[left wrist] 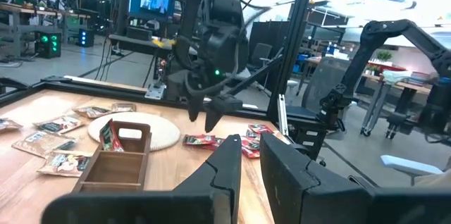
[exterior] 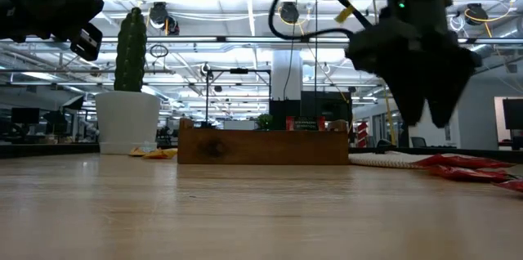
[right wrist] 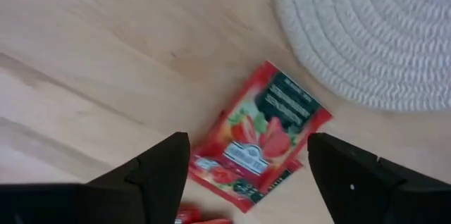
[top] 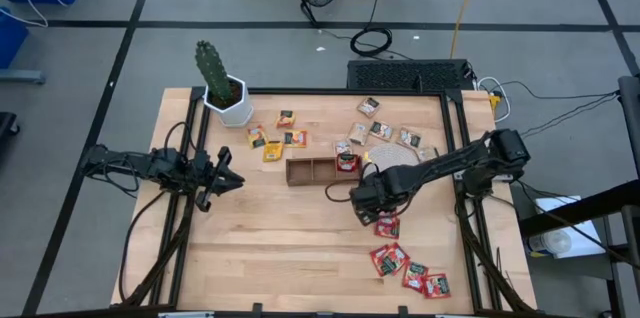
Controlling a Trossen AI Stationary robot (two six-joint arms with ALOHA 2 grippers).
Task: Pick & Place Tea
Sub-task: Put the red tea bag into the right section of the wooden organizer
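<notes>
Potted cactus [top: 218, 83] at counter [top: 280, 248] corner; wooden tray [top: 315, 170] mid-counter, whitish woven disc [top: 393, 158] just beside it.

The tray [top: 322, 170] sits near the middle of the worktop [top: 300, 248], with one sachet [top: 347, 162] in its right compartment. The disc [top: 396, 157] lies just right of the tray. Behind the disc, toward the far edge, several sachets [top: 381, 130] are scattered. Left of the tray and a little behind it lies another cluster of sachets [top: 272, 140], and the cactus pot [top: 232, 104] stands at the far left corner. More sachets [top: 405, 266] lie near the front right corner. The right tool [top: 364, 201] hangs above a sachet [right wrist: 262, 137] just in front of the disc. The left tool [top: 225, 180] is at the left edge.
</notes>
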